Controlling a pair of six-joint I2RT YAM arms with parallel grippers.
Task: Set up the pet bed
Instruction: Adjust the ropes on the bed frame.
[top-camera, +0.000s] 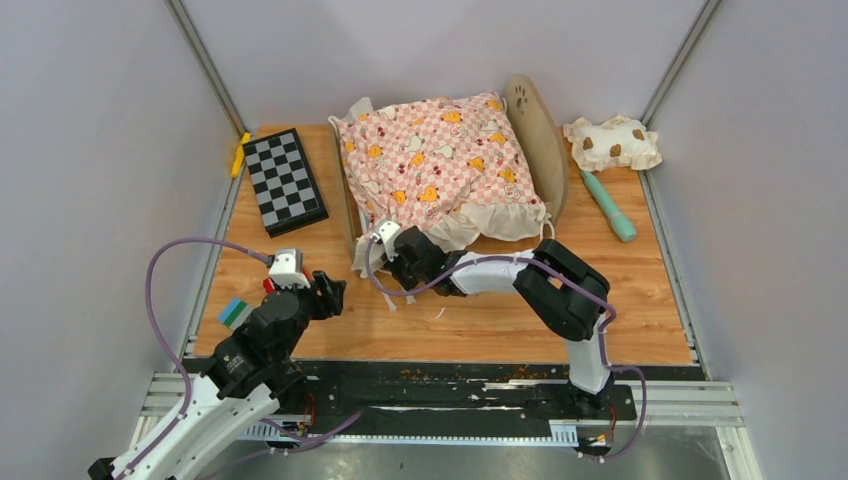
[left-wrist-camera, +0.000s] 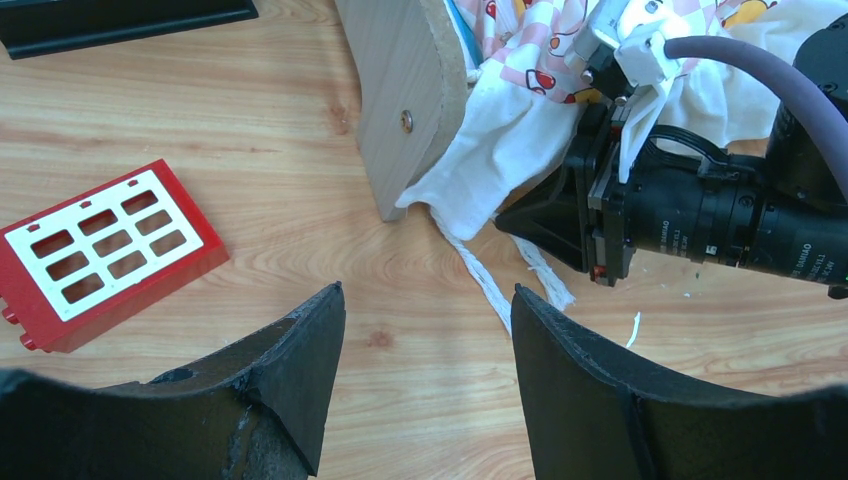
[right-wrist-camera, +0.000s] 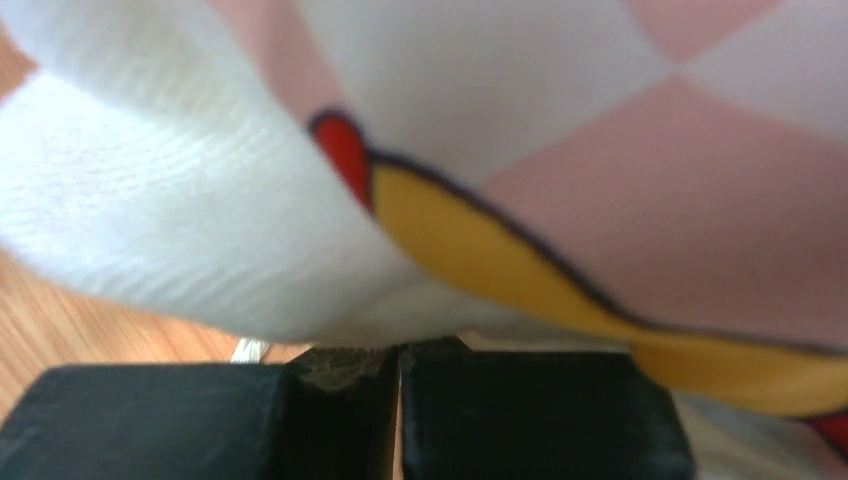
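One worktop (top-camera: 480, 330) carried one pet bed (top-camera: 541, 135), one pink checked cushion (top-camera: 440, 160), one spotted pillow (top-camera: 612, 142), one chessboard (top-camera: 284, 180), one teal stick (top-camera: 610, 205), one yellow piece (top-camera: 240, 153), one red block (left-wrist-camera: 105, 255) and one striped block (top-camera: 236, 313). There were two end effectors, counted as one left end effector (left-wrist-camera: 428, 310) and one right end effector (right-wrist-camera: 395, 365)

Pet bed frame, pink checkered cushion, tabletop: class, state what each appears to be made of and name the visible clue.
Pet bed frame: unpainted light wood, perhaps plywood or similar board; grain, a rough cut edge and a metal screw show. Pink checkered cushion: soft printed fabric, likely cotton; it creases and drapes. Tabletop: smooth wood-grain surface, possibly laminate.
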